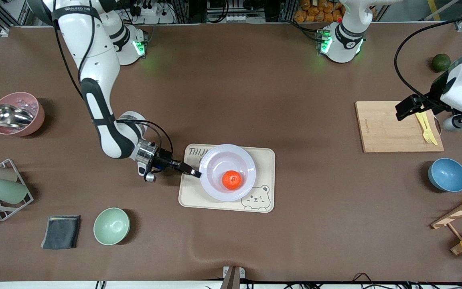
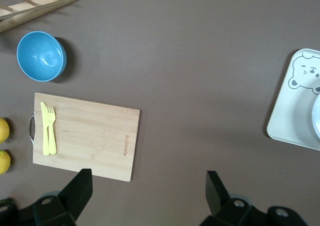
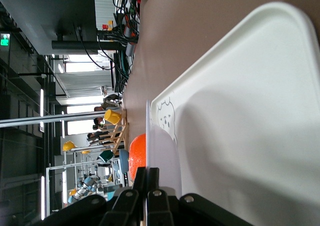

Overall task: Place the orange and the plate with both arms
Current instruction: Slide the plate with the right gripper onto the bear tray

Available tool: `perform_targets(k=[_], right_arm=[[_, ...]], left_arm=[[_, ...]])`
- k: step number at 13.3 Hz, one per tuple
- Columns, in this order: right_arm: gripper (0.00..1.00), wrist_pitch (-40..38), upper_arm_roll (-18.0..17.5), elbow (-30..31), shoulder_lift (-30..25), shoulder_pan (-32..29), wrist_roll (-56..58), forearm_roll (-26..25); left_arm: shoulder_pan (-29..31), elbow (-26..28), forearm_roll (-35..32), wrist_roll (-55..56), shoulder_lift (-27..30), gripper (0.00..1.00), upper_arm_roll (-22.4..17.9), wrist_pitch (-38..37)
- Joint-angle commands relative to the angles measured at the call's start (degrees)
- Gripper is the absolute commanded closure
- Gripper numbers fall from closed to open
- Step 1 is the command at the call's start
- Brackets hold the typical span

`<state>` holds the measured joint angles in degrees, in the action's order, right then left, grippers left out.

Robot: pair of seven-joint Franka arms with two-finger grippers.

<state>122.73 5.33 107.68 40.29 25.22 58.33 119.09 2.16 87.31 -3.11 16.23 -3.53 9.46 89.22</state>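
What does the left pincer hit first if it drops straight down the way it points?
Likely bare table. The open left pincer points down just off the cutting board edge; depth is unclear.

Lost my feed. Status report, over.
Right gripper shut on plate rim, over tray. Orange in plate. Left gripper open, waiting above cutting board. Nothing blocking.
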Motion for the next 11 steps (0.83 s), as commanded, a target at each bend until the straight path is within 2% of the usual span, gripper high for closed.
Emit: perform_targets(k=[1, 3, 4, 5, 6, 7, 8, 11], right_arm=[[1.00, 0.75, -0.23, -1.95, 1.55, 0.88, 1.96, 0.88], [1.00, 1.19, -0.23, -1.78, 1.64, 1.06, 2.05, 0.88], [0.88, 1.19, -0.23, -1.78, 1.72, 1.06, 2.05, 0.79], [0.46, 1.19, -0.23, -1.86, 1.73, 1.06, 2.05, 0.71], [0.45, 1.28, -0.23, -1.86, 1.73, 1.06, 2.13, 0.53], [0.36, 1.19, -0.23, -1.86, 1.73, 0.89, 2.05, 0.27], [0.34, 1.28, -0.23, -1.86, 1.73, 0.97, 1.87, 0.27], [0.34, 1.28, -0.06, -1.95, 1.64, 0.36, 1.78, -1.22]], left_arm=[[-0.14, 0.23, 0.65, -1.56, 0.11, 0.00, -0.23, 0.51], [-0.14, 0.23, 0.65, -1.56, -0.24, 0.00, -0.32, 0.51], [-0.22, 0.23, 0.65, -1.47, -0.24, 0.00, -0.32, 0.51], [-0.31, 0.23, 0.65, -1.47, -0.24, 0.00, -0.23, 0.43], [-0.40, 0.15, 0.65, -1.47, -0.24, 0.00, -0.23, 0.51], [-0.40, 0.15, 0.65, -1.47, -0.24, 0.00, -0.23, 0.51], [-0.49, 0.15, 0.82, -1.47, -0.33, 0.00, -0.23, 0.51], [-0.31, -0.03, 0.91, -1.47, -0.51, 0.00, -0.23, 0.95]])
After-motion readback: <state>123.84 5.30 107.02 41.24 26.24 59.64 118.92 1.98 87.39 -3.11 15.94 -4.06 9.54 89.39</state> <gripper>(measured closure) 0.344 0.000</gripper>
